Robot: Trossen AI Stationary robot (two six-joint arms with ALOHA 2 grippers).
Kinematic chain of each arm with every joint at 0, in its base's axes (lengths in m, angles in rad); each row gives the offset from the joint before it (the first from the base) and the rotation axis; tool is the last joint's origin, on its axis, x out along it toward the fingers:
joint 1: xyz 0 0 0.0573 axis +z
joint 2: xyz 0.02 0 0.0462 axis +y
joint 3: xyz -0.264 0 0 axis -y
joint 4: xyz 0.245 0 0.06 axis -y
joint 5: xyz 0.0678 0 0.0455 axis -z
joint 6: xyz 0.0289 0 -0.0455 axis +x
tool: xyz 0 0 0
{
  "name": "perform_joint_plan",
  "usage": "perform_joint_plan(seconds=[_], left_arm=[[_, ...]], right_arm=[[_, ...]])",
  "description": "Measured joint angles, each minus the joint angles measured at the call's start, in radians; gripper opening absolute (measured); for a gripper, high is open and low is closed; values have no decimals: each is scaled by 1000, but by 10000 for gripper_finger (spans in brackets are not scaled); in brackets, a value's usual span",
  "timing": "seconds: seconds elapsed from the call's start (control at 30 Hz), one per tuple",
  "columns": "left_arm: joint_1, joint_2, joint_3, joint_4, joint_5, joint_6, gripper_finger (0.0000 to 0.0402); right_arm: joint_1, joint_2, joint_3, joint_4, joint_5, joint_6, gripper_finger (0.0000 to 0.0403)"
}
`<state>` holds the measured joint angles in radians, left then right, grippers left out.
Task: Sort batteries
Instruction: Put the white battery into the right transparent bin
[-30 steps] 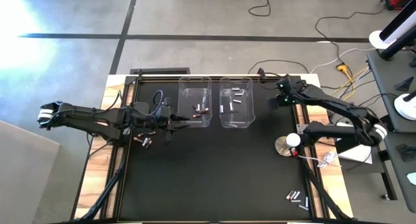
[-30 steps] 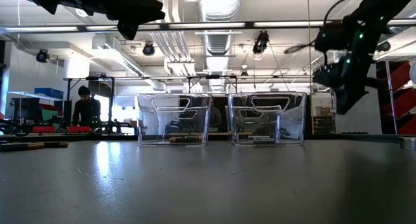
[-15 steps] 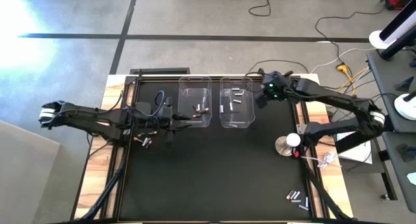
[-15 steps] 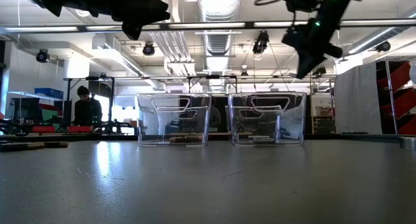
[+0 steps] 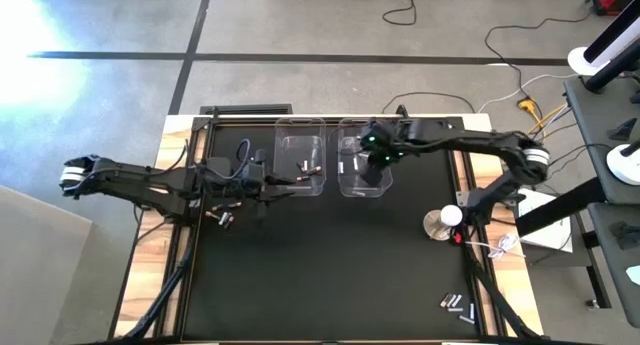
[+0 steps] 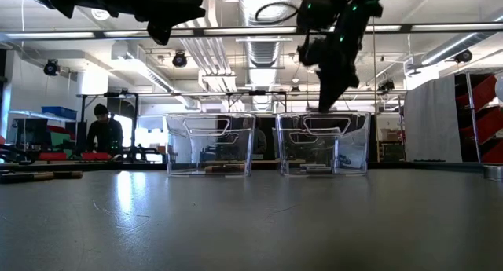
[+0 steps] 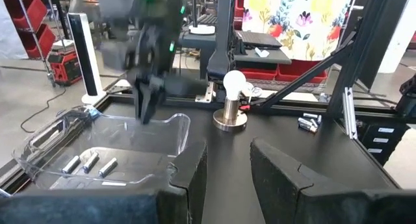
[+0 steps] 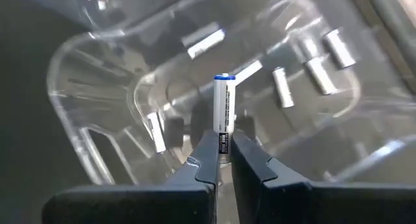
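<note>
Silvery-white cylindrical battery (image 8: 222,110) sits clamped by its end in the right gripper (image 8: 221,160) above the right clear plastic bin (image 5: 362,190); a premature release risks bouncing out. Left gripper (image 7: 225,169) waits, fingers apart.

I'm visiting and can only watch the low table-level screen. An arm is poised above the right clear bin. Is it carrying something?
Observer: Yes. The right gripper pinches a silvery-white battery upright between its fingers.
Operator: What's already in that bin?
Observer: The right bin holds several silvery-white batteries.
Operator: And the left bin?
Observer: The left bin holds a few dark batteries with red marks.
Operator: Any left to sort?
Observer: Yes, a small cluster lies near the table's front right corner.
</note>
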<state>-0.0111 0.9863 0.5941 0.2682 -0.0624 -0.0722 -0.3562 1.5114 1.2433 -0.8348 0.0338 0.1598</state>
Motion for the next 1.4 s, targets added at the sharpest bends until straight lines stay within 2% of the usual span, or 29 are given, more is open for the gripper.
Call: perform_joint_plan(seconds=[0.1, 0.33, 0.43, 0.6, 0.8, 1.4], left_arm=[[-7, 4, 0, 25, 0, 0, 99], [-28, 6, 0, 39, 1, 4, 99], [-28, 6, 0, 39, 2, 5, 99], [-28, 6, 0, 38, 2, 11, 99], [-28, 6, 0, 37, 2, 11, 99], [-28, 6, 0, 35, 2, 20, 99]], right_arm=[[-19, 74, 11, 0, -14, -23, 13], [-71, 208, 66, 4, -122, -110, 19], [-86, 248, 77, -1, -134, -176, 20], [-96, 303, 87, -8, -228, -299, 20], [-104, 357, 107, -23, -232, -352, 21], [-169, 358, 100, 13, -214, -392, 22]])
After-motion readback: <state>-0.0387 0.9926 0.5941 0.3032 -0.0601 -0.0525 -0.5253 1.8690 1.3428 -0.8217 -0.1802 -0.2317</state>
